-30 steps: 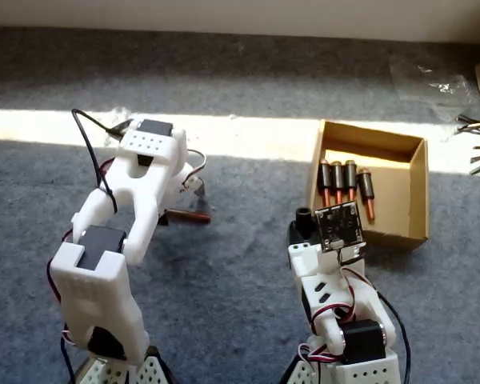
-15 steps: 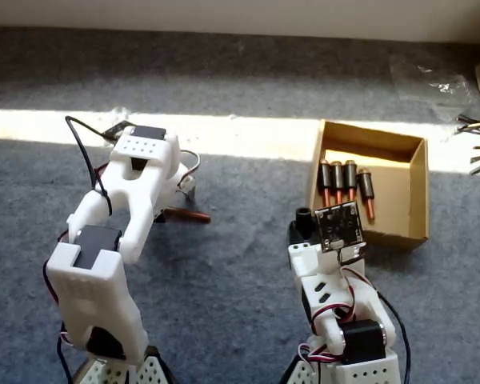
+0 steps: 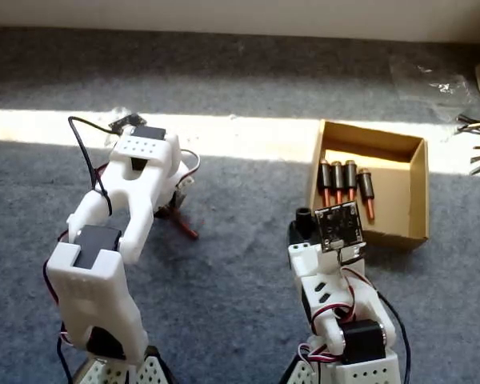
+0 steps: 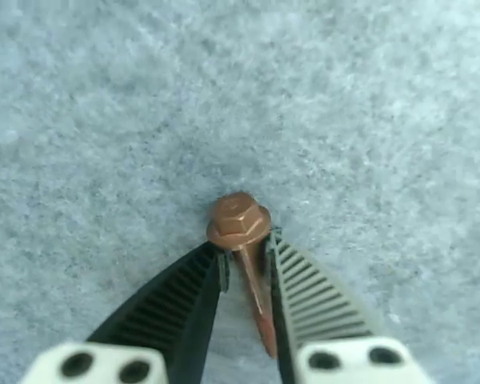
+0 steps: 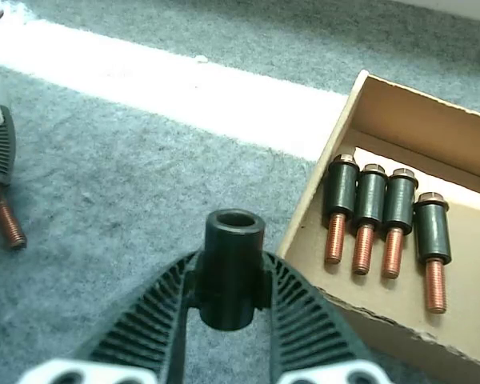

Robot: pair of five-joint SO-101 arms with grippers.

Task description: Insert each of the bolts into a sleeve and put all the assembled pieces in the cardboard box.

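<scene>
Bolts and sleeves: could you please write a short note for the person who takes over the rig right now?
Left gripper: closing on a bolt, just under its head.
Right gripper: shut on an empty sleeve, held upright beside the cardboard box.
Done: four assembled pieces lie side by side in the box.
Left: push this bolt into this sleeve, then put the piece in the box.

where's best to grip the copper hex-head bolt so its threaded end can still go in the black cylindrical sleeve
Grip the copper hex-head bolt on the shank just under its head, fingers closing across it from both sides. The left gripper is closing on it that way, which leaves the threaded end free for the black cylindrical sleeve held in the right gripper.
</scene>
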